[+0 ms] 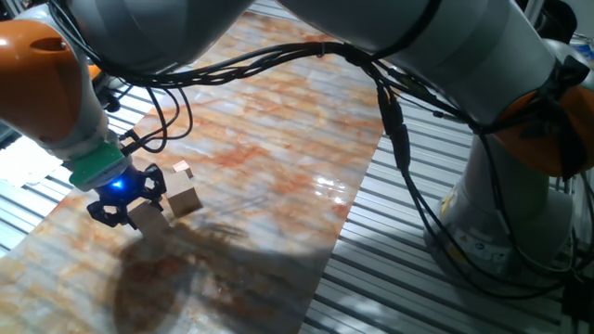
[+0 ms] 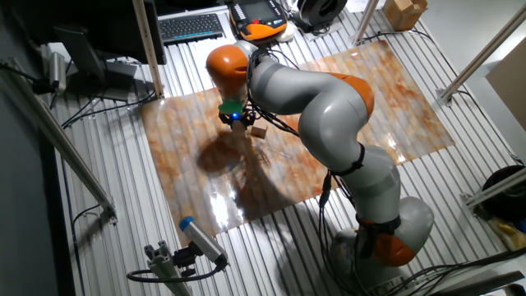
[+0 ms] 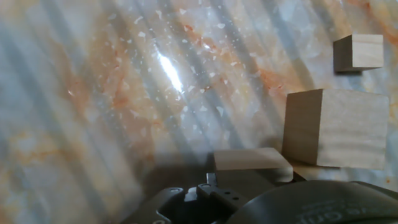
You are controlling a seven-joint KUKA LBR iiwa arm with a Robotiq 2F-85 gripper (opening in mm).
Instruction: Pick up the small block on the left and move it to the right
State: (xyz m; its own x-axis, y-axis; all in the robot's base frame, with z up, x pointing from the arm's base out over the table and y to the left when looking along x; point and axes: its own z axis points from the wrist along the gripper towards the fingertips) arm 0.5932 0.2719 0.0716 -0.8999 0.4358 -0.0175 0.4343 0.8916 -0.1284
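The claw [image 1: 123, 210] is seen low over the marbled bench [image 1: 269, 167], at the near-left end of a tight cluster of three tan wooden blocks. In the fixed view from the bench's side, the small block [image 1: 148, 216] sits between the black fingers, with the slightly bigger block [image 1: 184, 200] just beside it and the tiny block [image 1: 182, 171] a little beyond. In the hand view, the small block [image 3: 250, 160] appears right in front of the claw body, its top face lit, the bigger block [image 3: 336, 127] close at its side and the tiny block [image 3: 357, 53] further off. The fingers are pressed against the small block; they frame it, but whether the block rests on the bench or is raised cannot be told.

The approach is judged complete and the grasp made some time ago. The lift and the carry are judged as done, and the release as about to come. In the other fixed view the claw [image 2: 237, 117] is seen at the bench's far part, with much open surface to either side.
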